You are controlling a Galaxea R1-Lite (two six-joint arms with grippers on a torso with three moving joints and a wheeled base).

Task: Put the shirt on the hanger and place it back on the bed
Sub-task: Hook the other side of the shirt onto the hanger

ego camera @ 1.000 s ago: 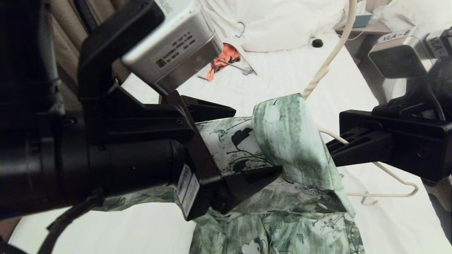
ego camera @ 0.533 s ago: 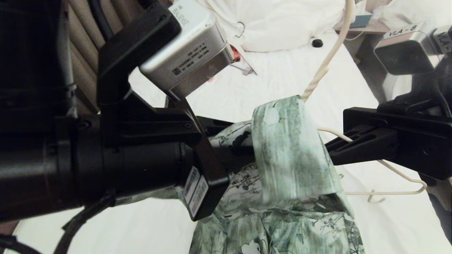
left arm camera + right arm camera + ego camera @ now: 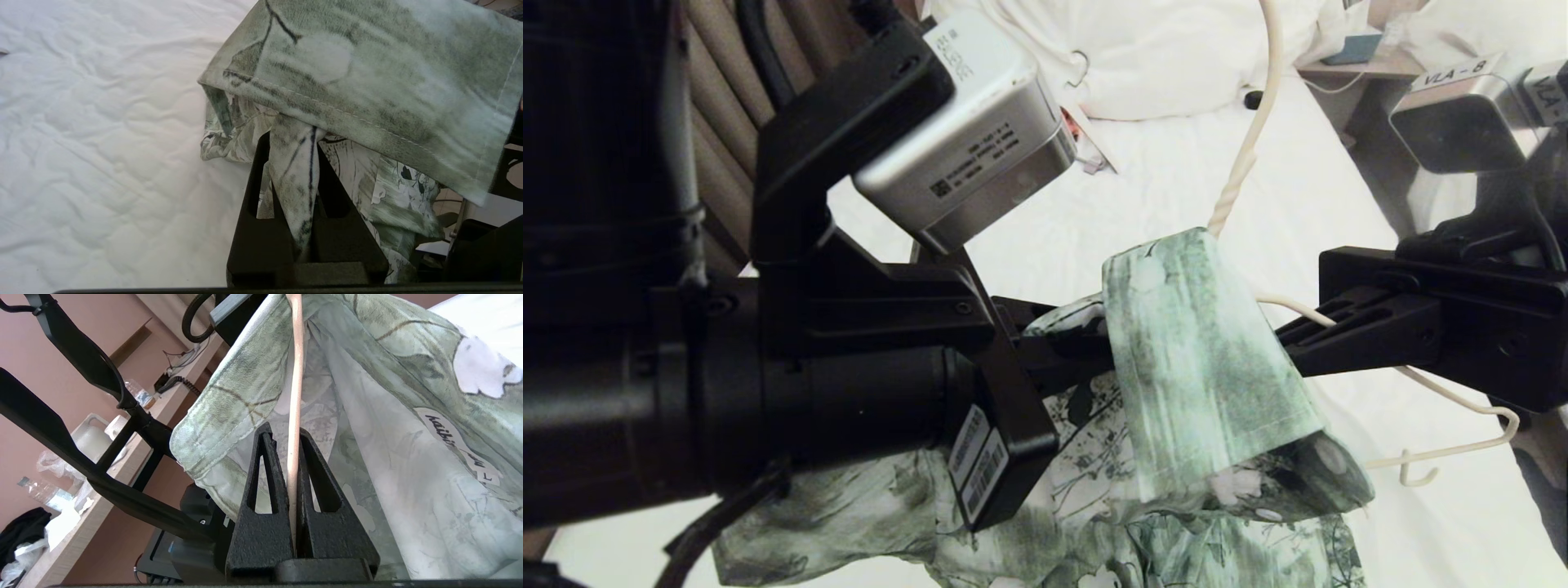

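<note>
Both my arms are matte black. Left gripper: fat black cylindrical wrist behind the jaws, angular black bracket above carrying a silver-grey camera box with a small printed label and QR-style code. White barcode sticker on the flange edge just behind the jaws; black cable loops under the wrist. Fingers are black textured wedges with triangular cut-outs. Right gripper: same black slotted fingers, boxy black body with a screw, silver camera housing above tagged "VLA - 8".
</note>
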